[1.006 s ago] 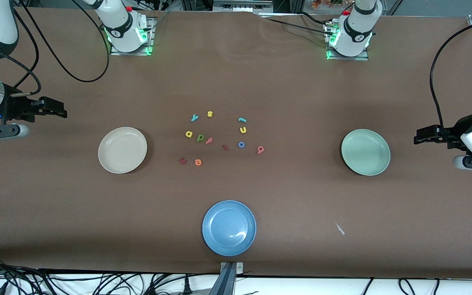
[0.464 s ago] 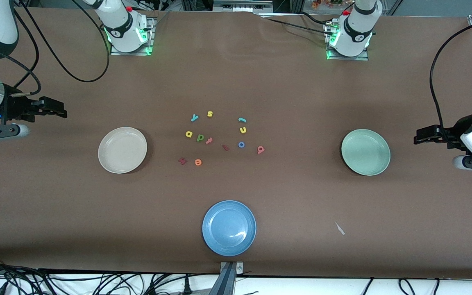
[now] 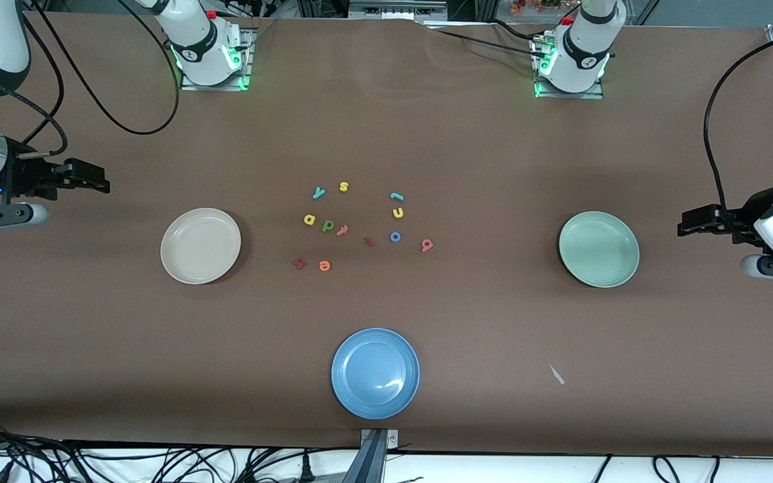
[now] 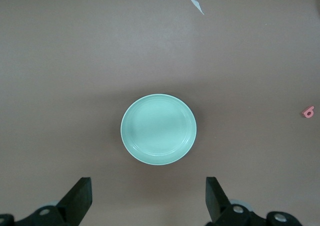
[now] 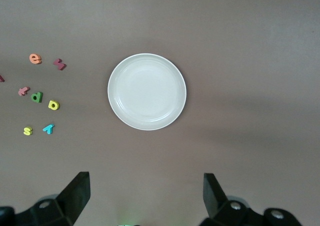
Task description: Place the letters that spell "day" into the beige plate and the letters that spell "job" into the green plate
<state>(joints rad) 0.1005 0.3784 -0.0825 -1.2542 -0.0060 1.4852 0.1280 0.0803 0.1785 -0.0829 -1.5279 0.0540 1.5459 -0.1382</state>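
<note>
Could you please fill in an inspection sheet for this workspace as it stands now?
Surface: brown table, flat.
Job's things: beige plate and green plate bare; d, a, y, j, o, b loose mid-table.
Clutter: blue plate; spare letters; white scrap.
Grippers: left end effector open above green plate's end; right end effector open above beige plate's end.
Cables: black loop near right base.
Surroundings: metal rack with items past far edge; white floor with tangled cables past near edge.

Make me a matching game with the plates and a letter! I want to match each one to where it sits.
Things:
1. beige plate
2. green plate
3. blue plate
4. teal y

Places:
A. nearest the front camera
B. toward the left arm's end
C. in the letter cluster mid-table
D. toward the right arm's end

Pairs: 1-D, 2-B, 3-A, 4-C
</note>
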